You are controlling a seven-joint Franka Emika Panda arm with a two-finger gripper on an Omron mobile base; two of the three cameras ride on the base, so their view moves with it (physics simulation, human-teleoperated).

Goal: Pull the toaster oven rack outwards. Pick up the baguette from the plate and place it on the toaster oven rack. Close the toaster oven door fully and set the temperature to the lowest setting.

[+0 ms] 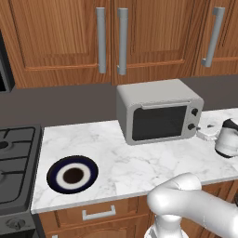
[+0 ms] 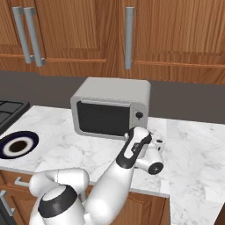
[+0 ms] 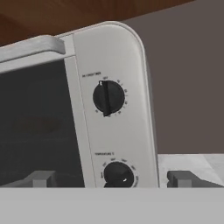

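The toaster oven (image 1: 158,111) (image 2: 112,107) stands on the marble counter against the back wall. Its door (image 1: 160,122) (image 2: 103,117) (image 3: 35,122) is shut, with the bar handle (image 3: 30,47) along its top edge. The dark glass hides the rack and the baguette. The round plate (image 1: 72,174) (image 2: 17,145) sits near the front left with nothing on it. My gripper (image 1: 207,132) (image 2: 157,143) (image 3: 111,180) is open, level with the oven's right front panel. In the hand view its tips straddle the lower knob (image 3: 118,175), just short of it. The upper knob (image 3: 108,97) is above.
A black stove (image 1: 14,162) (image 2: 9,110) borders the counter on the left. Wooden wall cabinets with long metal handles (image 1: 122,42) hang above the oven. Bare marble (image 2: 193,149) stretches to the right of the oven, and a drawer handle (image 1: 98,214) is below the counter edge.
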